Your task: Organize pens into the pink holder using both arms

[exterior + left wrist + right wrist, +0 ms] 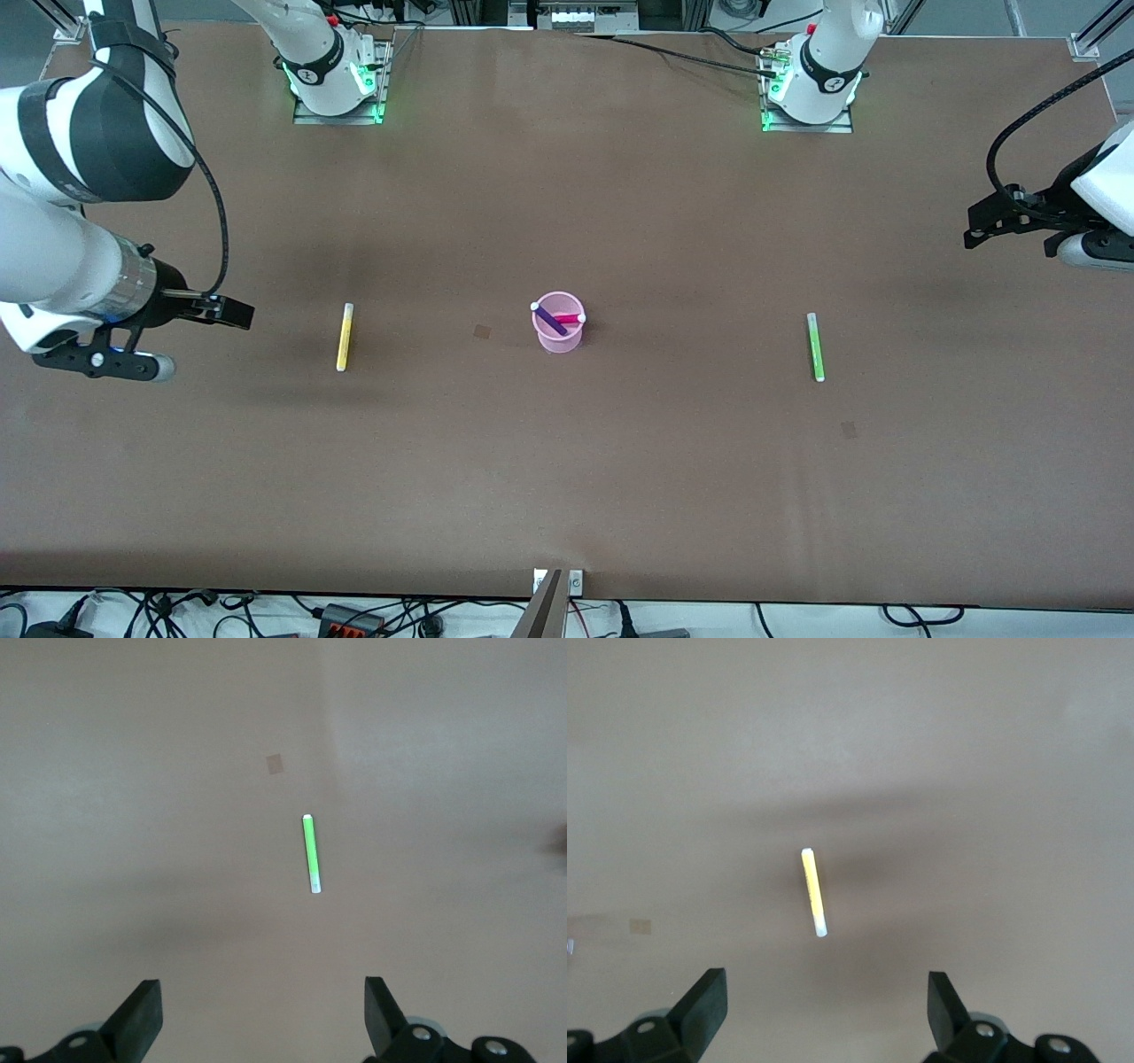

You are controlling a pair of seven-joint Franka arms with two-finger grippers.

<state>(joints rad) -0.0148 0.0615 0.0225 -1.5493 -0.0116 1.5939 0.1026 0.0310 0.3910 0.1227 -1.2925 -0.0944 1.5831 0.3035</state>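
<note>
- Front view: the translucent pale-pink plastic cup point(558, 330) stands mid-table point(620, 487), holding the magenta pen point(569, 318) and purple pen point(549, 320).
- From the cup, the slim yellow marker pen point(344, 337) lies at nine o'clock and the slim green marker pen point(815, 346) at three.
- Left wrist view: left pincer point(263, 1014) spread wide, up over the table near the green pen point(310, 853); it looks light, stiff and slick, so grip mid-barrel.
- Right wrist view: right pincer point(827, 1010) spread wide, up over the table near the yellow pen point(813, 892).

No text, label, brand or number can be read anywhere in these views. The two robot bases point(337, 84) point(811, 89) each carry a small dark round mark on the white casing (too small to make out as a letter or logo). The pens and the pink cup point(558, 330) show no print.
</note>
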